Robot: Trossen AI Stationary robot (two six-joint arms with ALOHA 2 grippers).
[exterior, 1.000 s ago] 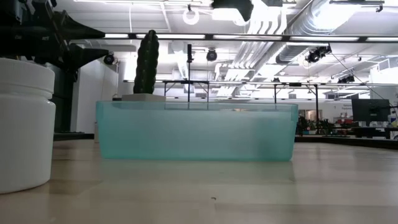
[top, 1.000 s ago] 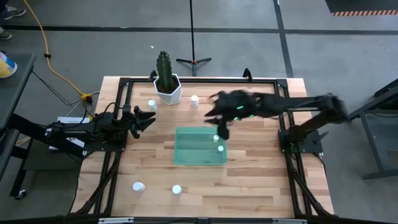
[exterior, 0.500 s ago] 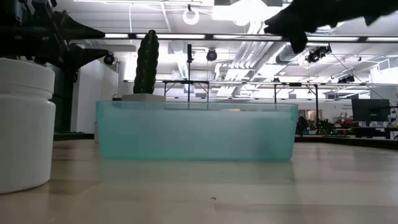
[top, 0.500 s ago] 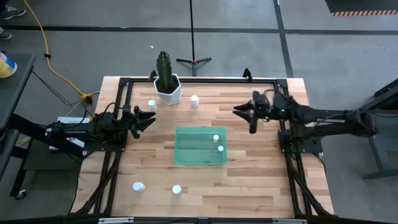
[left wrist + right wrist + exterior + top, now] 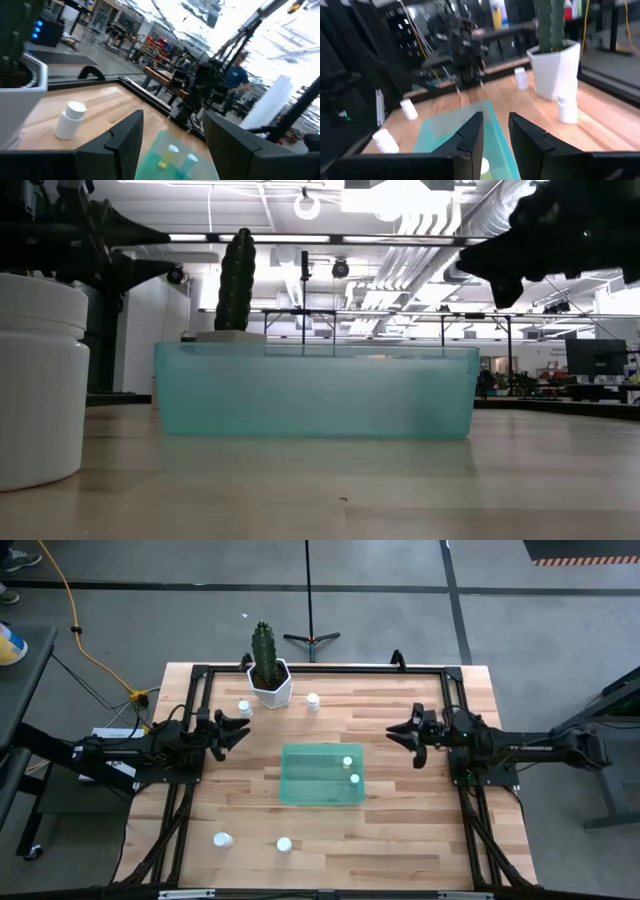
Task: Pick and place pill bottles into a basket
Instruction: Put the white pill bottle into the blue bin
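Note:
The green translucent basket (image 5: 322, 776) lies at the table's middle with two white pill bottles (image 5: 347, 762) (image 5: 354, 779) inside it. Other bottles stand on the table by their bases: two at the far side (image 5: 243, 707) (image 5: 313, 700) and two near the front edge (image 5: 222, 839) (image 5: 284, 845). My right gripper (image 5: 404, 740) is open and empty, right of the basket and above the table; it also shows in the low view (image 5: 505, 272). My left gripper (image 5: 238, 728) is open and empty at the left, short of the far-left bottle (image 5: 70, 119).
A white hexagonal pot with a cactus (image 5: 269, 680) stands at the far edge between the two far bottles. A black frame (image 5: 320, 668) runs around the table's edge. One front bottle (image 5: 38, 380) looms large at the low view's left.
My right gripper has drawn back from above the basket's right part toward the table's right edge, empty. The two bottles in the basket lie where they were. My left arm has kept still.

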